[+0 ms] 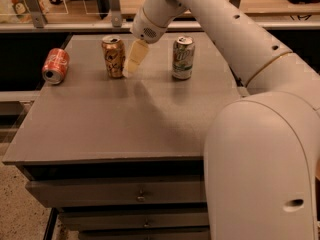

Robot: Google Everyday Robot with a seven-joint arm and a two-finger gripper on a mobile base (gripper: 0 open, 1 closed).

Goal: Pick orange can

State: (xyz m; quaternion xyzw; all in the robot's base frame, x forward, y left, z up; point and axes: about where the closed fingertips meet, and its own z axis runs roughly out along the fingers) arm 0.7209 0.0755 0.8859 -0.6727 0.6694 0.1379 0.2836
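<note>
The orange can [113, 57] stands upright at the back left of the grey table [130, 119], golden-orange with dark markings and a silver top. My gripper [134, 62] hangs from the white arm just to the right of this can, its pale fingers pointing down and almost touching the can's side. Only one side of the fingers shows.
A red-orange can [55, 66] with white script lies on its side at the table's left edge. A green-and-white can [182, 58] stands upright right of the gripper. My white arm and body fill the right side. Drawers sit below the table front.
</note>
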